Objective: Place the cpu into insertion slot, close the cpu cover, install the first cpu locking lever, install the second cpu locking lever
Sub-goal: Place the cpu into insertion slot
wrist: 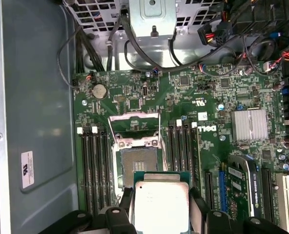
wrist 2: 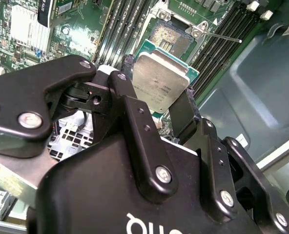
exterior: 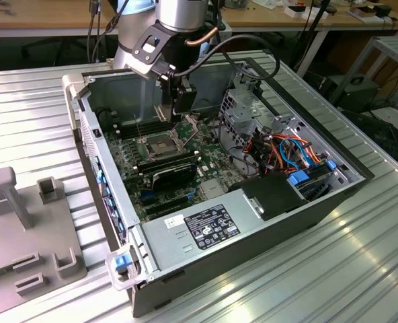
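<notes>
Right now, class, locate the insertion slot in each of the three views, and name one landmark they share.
Exterior view: the insertion slot sits on the motherboard, to the exterior view's left of the gripper.
Second wrist view: insertion slot just beyond the held cpu.
First wrist view: insertion slot between the open cpu cover and the cpu.
Shared landmark: long black memory slots flanking it.

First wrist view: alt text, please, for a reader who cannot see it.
The claw grips the cpu by two opposite edges over the green motherboard, just short of the bare slot. The cover stands swung open beyond the slot, and black memory slots flank it.
</notes>
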Robot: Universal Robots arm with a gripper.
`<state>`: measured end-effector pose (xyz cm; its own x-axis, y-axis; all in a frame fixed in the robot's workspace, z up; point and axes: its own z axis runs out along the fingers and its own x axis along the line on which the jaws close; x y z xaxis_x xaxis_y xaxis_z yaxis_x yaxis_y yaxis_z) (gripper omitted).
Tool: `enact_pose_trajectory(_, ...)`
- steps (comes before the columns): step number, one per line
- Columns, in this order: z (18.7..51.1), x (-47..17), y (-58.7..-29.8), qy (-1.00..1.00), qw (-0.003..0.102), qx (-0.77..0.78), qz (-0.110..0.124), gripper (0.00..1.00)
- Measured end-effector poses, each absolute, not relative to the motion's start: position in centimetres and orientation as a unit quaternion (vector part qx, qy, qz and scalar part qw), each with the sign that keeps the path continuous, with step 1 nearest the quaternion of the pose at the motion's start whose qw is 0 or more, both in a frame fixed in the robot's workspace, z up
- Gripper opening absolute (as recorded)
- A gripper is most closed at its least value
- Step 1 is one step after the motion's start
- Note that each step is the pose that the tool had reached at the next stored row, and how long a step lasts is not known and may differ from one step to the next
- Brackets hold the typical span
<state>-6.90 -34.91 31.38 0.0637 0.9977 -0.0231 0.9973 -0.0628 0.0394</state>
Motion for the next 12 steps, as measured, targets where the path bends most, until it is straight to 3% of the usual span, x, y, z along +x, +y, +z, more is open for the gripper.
enact_pose_trajectory(12,31.24,-6.86,-34.91,0.695,0.022,0.719,0.006,0.55)
